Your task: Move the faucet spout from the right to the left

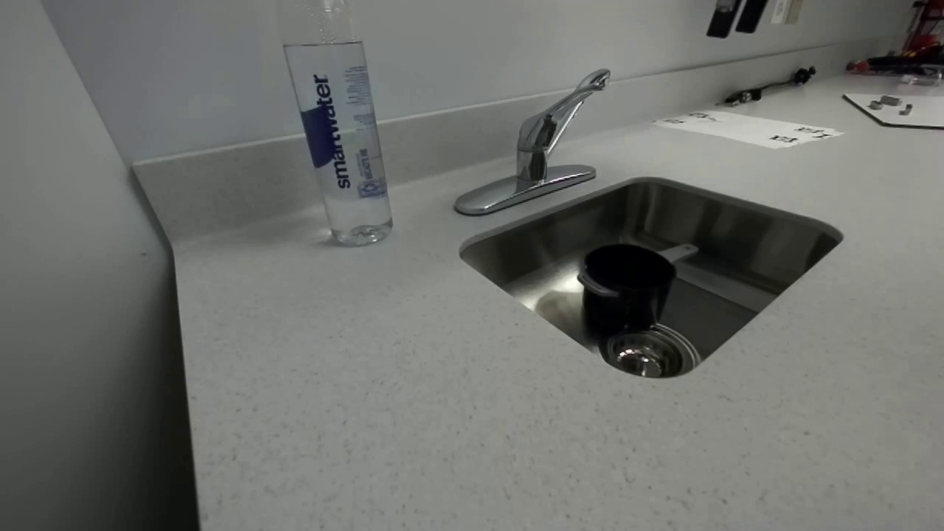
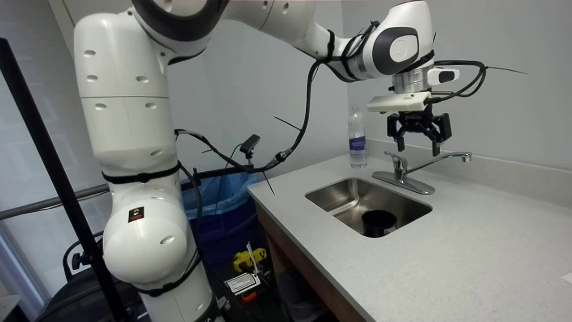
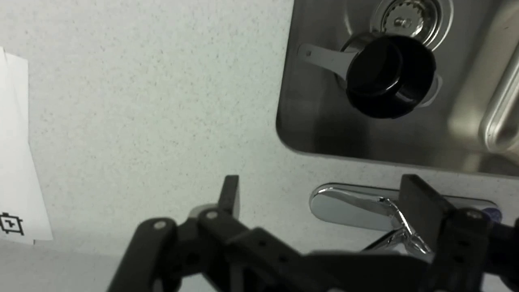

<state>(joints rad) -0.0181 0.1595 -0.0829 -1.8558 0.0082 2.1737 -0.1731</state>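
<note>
Chrome at the heart of it: the faucet spout reaches out to the right, pointing past the sink, and above the faucet hangs the gripper, fingers spread wide, nothing in its hold. Now the danger! One finger lines up over the base plate, close by the lever handle; a straight drop could well clip that lever and set the faucet running. Press down on the slim tube and the push goes downward, not sideways; catch it near its pivot and it'll probably turn stiffly; smooth metal may slip away. And the gripper hides most of the spout in the wrist view, so lining up looks tricky! What's around? Backsplash running just behind, likely leaving little room for a finger on that side; a black pot down in the sink, probably too low to trouble anyone; and over to the left, a water bottle upright on the countertop, the one to watch if the sweep runs long. First obstacle is that lever, standing up just by the spout's root. Paper sheets lie farther along, out of play.
</note>
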